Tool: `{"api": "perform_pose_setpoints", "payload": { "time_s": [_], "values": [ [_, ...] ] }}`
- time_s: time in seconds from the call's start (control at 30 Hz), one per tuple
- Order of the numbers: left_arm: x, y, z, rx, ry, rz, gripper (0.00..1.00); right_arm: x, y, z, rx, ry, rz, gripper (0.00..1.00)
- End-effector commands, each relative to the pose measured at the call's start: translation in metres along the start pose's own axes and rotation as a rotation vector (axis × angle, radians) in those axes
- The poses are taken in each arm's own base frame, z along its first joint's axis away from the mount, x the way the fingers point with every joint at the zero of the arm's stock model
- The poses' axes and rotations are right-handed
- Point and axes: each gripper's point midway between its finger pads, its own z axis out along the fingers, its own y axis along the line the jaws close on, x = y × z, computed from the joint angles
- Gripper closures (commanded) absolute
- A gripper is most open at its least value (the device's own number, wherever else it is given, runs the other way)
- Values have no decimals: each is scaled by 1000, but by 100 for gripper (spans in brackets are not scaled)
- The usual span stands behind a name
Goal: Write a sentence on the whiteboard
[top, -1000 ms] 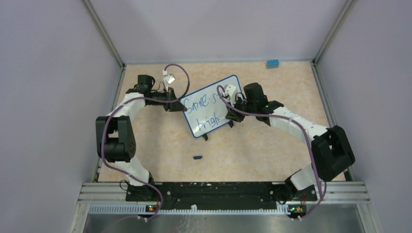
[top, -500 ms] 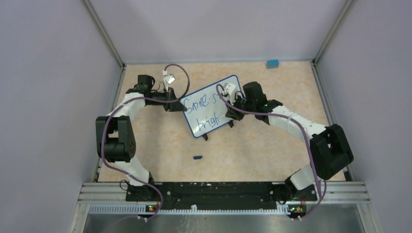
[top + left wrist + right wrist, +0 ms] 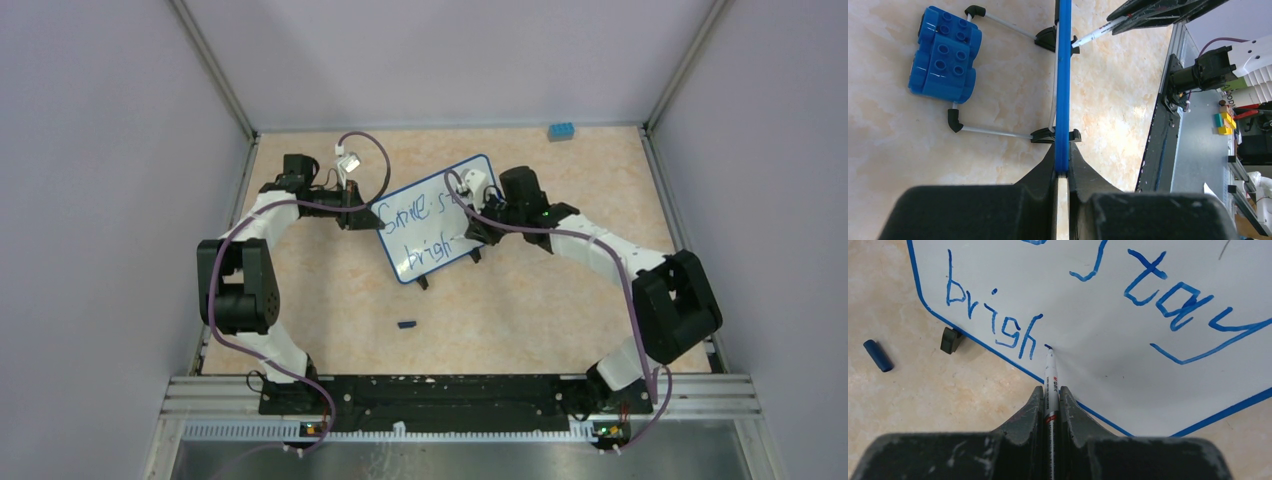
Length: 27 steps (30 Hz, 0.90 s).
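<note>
The whiteboard (image 3: 432, 228) stands tilted on the table, white with a thin blue frame. The sentence (image 3: 420, 235) reads "Smile s…" above "brigh" in the top view. The right wrist view shows "stay" (image 3: 1173, 290) and "brigh" (image 3: 990, 315). My left gripper (image 3: 362, 213) is shut on the board's left edge (image 3: 1063, 75), and the jaws (image 3: 1062, 152) pinch the blue frame. My right gripper (image 3: 478, 222) is shut on a white marker (image 3: 1050, 385). The marker's blue tip touches the board just right of "brigh". The marker also shows in the left wrist view (image 3: 1095, 34).
A blue marker cap (image 3: 406, 324) lies on the table in front of the board and shows in the right wrist view (image 3: 878, 355). A blue toy brick (image 3: 561, 130) sits at the far edge behind the board (image 3: 945, 55). Black feet (image 3: 950, 339) hold the board. Walls enclose the table.
My right gripper has shifted a little across the board with the marker, and its tip now rests just after "brigh". The left arm and the board have not moved.
</note>
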Motion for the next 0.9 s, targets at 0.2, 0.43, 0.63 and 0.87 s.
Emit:
{"api": "perform_pose_setpoints", "payload": {
  "time_s": [0.2,0.43,0.63,0.87],
  "values": [
    [-4,0,1,-12,8,58,100,-17,-42,-17,100,-52,-19,100],
    [-4,0,1,-11,9,55,100,-28,-33,-22,52,-89,-25,100],
    [-5,0,1,-14,8,61,100,-49,-20,-28,-11,-159,-9,100],
    [-7,0,1,-13,5,65,100,-54,-29,-22,23,-169,-6,100]
  ]
}}
